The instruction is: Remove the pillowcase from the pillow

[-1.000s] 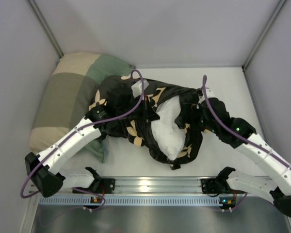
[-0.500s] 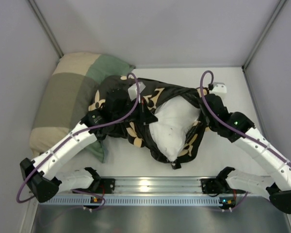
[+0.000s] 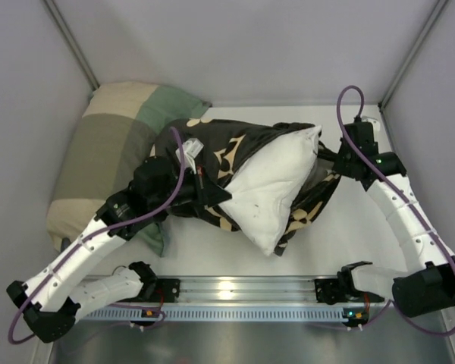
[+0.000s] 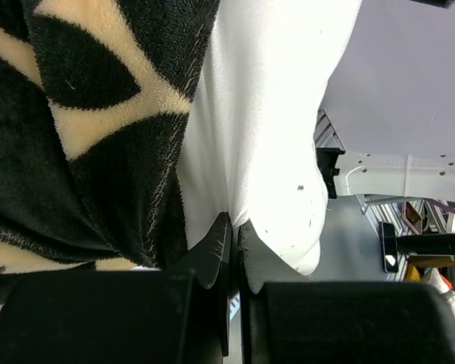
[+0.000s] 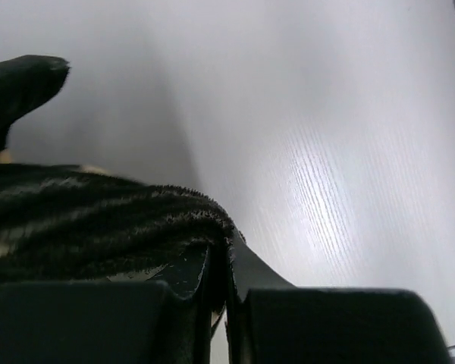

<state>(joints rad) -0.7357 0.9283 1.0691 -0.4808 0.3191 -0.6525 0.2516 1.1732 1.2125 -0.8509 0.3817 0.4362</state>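
Observation:
The white pillow [image 3: 277, 186] lies slantwise mid-table, more than half of it bare. The black pillowcase [image 3: 216, 144] with tan motifs still wraps its far left end and bunches under its right side. My left gripper [image 3: 214, 196] sits at the pillow's left edge. In the left wrist view it [image 4: 234, 231] is shut on a fold of the pillow's white cloth [image 4: 273, 114], with the pillowcase [image 4: 83, 152] just beside it. My right gripper [image 3: 332, 161] is at the right, shut on the pillowcase's black edge. The right wrist view shows that pinch [image 5: 226, 258] on the plush fabric [image 5: 98, 220].
A green, beige and olive patchwork pillow [image 3: 98, 152] fills the back left corner, partly under the pillowcase. Grey walls close in the white table [image 3: 364, 243] on three sides. The arms' mounting rail [image 3: 235, 288] runs along the near edge.
My right gripper has shut on the pillowcase's edge and swung back and to the right. The left arm drew toward the left. Much more white pillow now shows.

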